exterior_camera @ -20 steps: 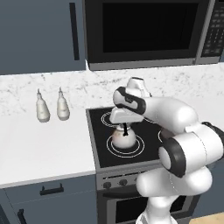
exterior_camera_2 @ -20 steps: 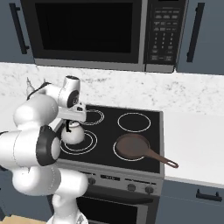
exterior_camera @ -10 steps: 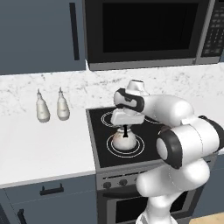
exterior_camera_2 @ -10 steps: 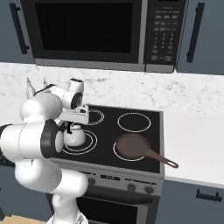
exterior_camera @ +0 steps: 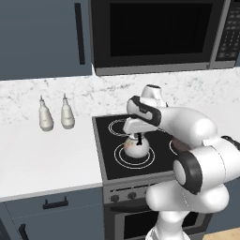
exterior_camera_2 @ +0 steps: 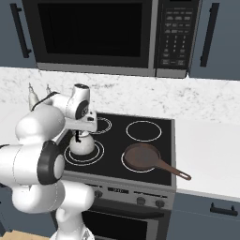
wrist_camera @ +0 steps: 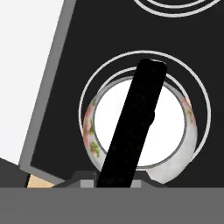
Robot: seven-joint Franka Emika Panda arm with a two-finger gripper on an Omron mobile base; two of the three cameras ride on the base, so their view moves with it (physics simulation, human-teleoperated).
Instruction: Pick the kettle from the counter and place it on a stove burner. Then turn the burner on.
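One kettle (exterior_camera: 136, 148) just above stove burner (exterior_camera: 118, 159) | two bottles (exterior_camera: 56, 114) | gripper (exterior_camera: 136, 136) state unclear

My arm's folded: elbow high, forearm reaching forward and left from the base, wrist bent so the hand points straight down. My gripper (exterior_camera: 139, 138) hangs low in the left base view; in the right base view the gripper (exterior_camera_2: 78, 136) sits under the white hand block. Fingertips barely show in the hand view, so I can't tell the jaw gap.
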